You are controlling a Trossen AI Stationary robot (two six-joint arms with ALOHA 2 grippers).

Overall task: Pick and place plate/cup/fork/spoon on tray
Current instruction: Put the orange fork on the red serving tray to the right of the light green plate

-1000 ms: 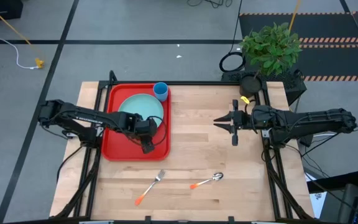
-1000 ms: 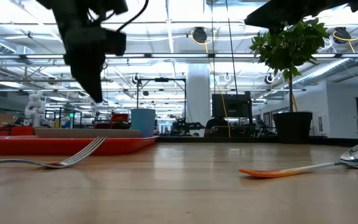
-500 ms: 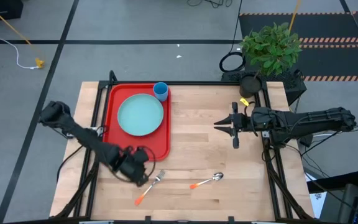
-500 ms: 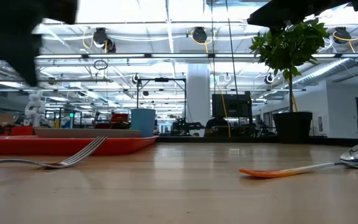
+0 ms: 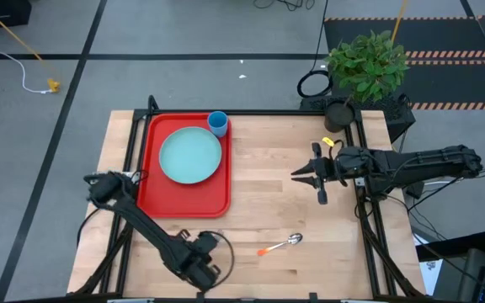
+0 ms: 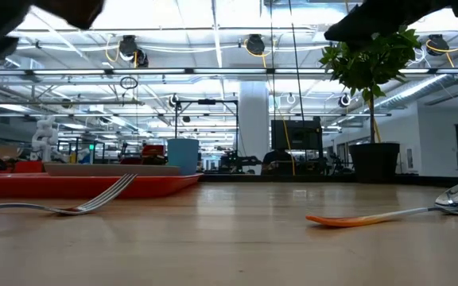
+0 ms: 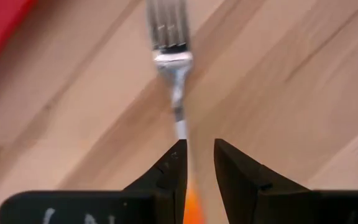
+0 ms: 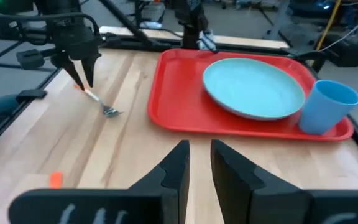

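Fork (image 7: 169, 46) — flat on the bench, near the tray (image 5: 151, 199); light, stiff, slippery, best taken at the orange handle. Left gripper (image 7: 196, 167) straddles handle, jaws narrowly parted, nothing held.

Overhead, table-level, two wrist cameras

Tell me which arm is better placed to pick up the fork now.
Left. The left gripper sits right over the fork, fingers straddling its handle; the right gripper hangs over the table's far right side.
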